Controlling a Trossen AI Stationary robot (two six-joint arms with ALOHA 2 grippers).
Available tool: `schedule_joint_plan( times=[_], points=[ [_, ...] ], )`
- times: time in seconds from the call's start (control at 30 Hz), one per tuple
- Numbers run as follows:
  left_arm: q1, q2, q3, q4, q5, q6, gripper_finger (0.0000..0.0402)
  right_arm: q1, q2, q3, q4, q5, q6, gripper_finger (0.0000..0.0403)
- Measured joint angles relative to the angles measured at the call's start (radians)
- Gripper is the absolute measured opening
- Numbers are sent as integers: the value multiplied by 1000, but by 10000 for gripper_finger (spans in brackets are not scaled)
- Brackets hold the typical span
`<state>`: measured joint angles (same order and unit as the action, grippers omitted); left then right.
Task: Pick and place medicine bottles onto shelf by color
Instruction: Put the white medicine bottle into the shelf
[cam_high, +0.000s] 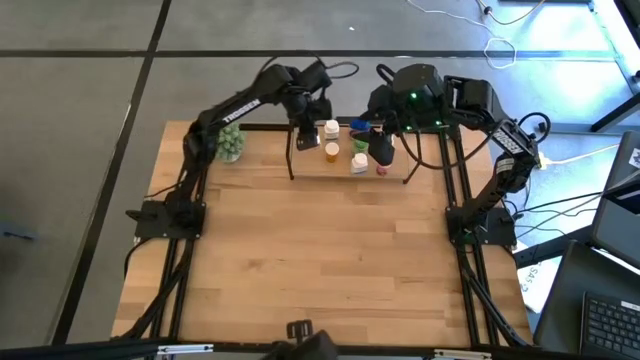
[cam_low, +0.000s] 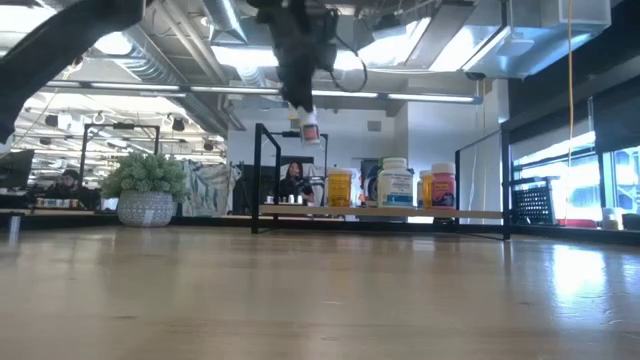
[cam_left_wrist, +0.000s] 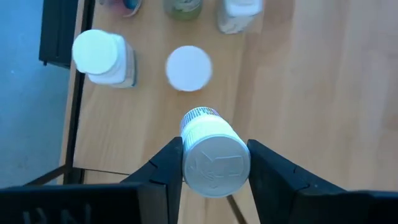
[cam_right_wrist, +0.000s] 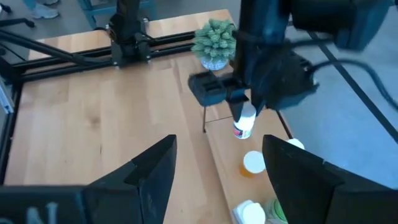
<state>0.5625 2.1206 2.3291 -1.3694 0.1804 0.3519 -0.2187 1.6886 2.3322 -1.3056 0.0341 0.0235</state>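
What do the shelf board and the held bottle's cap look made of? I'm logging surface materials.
Shelf: light wood, matte, with visible grain; its thin end frames look like black metal. Cap of the bottle in the left claw: probably white plastic, smooth, with a faint embossed mark.

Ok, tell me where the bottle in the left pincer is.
The white-capped bottle with a red label hangs in the left pincer above the light-wood shelf's left end, over an orange bottle.

Two arms, one gripper each: left gripper (cam_left_wrist: 214, 167), right gripper (cam_right_wrist: 217, 155). One shelf (cam_high: 308, 166). On it are seven bottles: two white bottles (cam_high: 331, 128), two orange bottles (cam_high: 332, 151), one green bottle (cam_high: 359, 146), one blue bottle (cam_high: 360, 125) and one pink-red bottle (cam_high: 381, 170). An eighth bottle (cam_left_wrist: 214, 163) is in the left gripper. One plant ball (cam_high: 230, 143) is at the shelf's 9 o'clock.
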Motion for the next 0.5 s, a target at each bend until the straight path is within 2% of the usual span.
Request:
schedule_joint_plan(
  times=[0.5],
  points=[
    [54,146,0,46,-42,1,131,-2,0,0,-1,0,-37,239]
  ],
)
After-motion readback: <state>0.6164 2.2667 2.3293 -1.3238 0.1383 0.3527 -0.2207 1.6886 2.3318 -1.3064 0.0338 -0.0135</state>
